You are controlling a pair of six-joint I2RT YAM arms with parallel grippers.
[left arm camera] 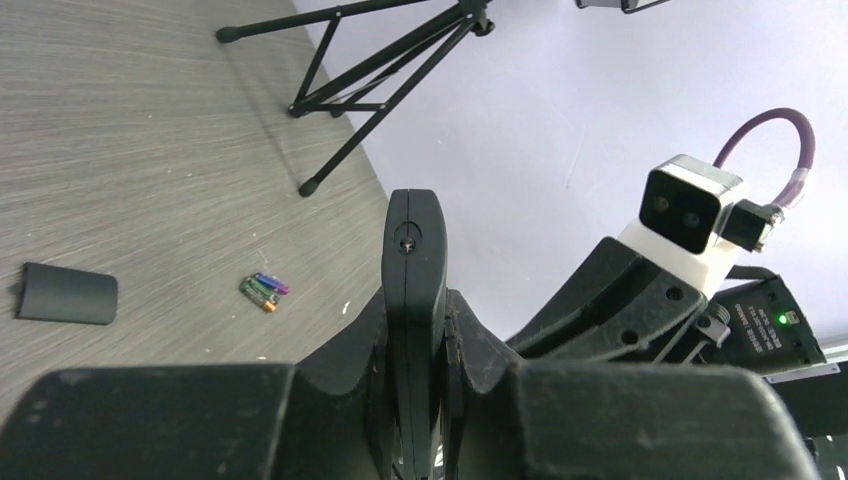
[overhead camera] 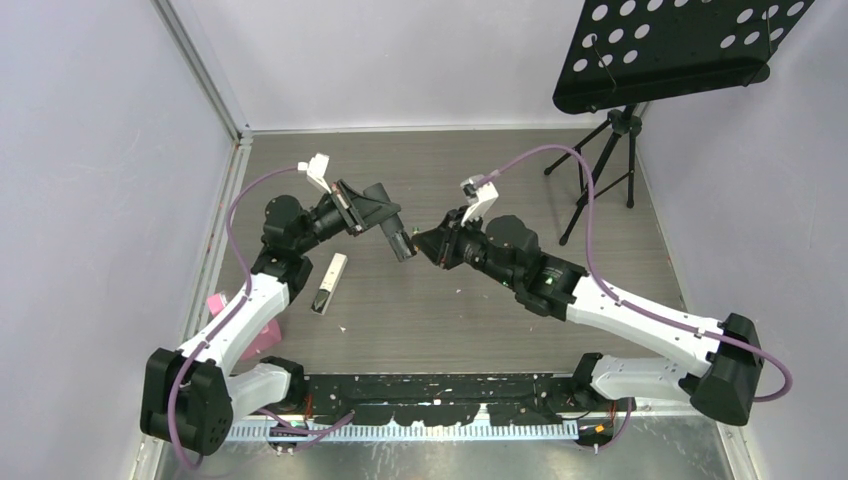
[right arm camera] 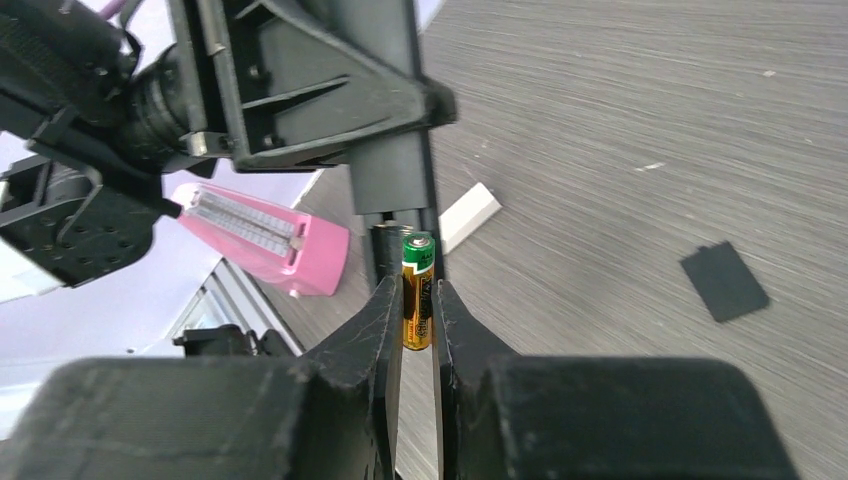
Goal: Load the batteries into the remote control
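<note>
From above, we see the two arms meet over the middle of the tabletop (overhead camera: 480,320). The left pincer (overhead camera: 385,226) holds a black remote (overhead camera: 401,243) in the air, and the right pincer (overhead camera: 426,244) is close up against the remote's end. That view is too coarse to show what the right one carries.

The right wrist view settles it. Its fingers are pinching a green-and-gold battery (right arm camera: 418,275), which stands upright with its top right at the lower end of the remote. Whether they touch we cannot tell. This view also shows a pink object (right arm camera: 265,235) and a white remote (right arm camera: 468,215) lying on the tabletop beyond.

Only the left wrist view shows the loose batteries (left arm camera: 264,290), a small cluster lying on the tabletop well below the arms, with a dark panel (left arm camera: 68,295) near them. Here the left pincer is pressed tight on the black remote, seen edge-on between the fingers. The stand (left arm camera: 370,90) shows its legs behind.
</note>
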